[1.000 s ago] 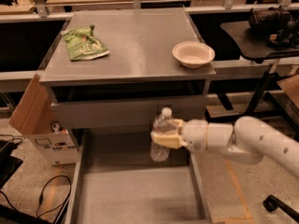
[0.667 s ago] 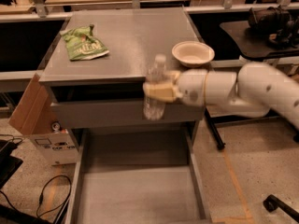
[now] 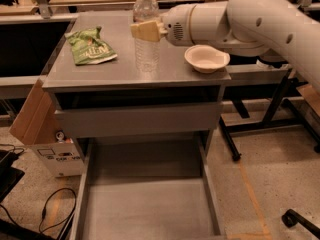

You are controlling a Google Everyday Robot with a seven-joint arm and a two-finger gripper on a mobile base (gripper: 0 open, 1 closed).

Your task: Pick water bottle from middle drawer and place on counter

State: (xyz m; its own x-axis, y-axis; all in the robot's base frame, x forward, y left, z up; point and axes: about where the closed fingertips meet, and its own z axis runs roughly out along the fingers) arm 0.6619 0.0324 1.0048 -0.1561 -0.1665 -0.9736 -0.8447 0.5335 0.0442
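Note:
The water bottle point(image 3: 146, 34) is clear plastic with a white cap and stands upright over the middle of the counter point(image 3: 115, 69), its base at or just above the surface. My gripper point(image 3: 146, 30) reaches in from the right and is shut on the water bottle around its upper body, with tan fingers point(image 3: 143, 31) across it. The middle drawer point(image 3: 145, 204) is pulled out wide below, with nothing in it.
A green chip bag point(image 3: 90, 45) lies on the counter's left part. A white bowl point(image 3: 206, 58) sits on its right front corner. A cardboard box point(image 3: 37, 119) leans at the cabinet's left. Dark side tables stand left and right. Cables lie on the floor at left.
My gripper has lifted the water bottle up out of the drawer, past the cabinet front, and brought it over the counter top.

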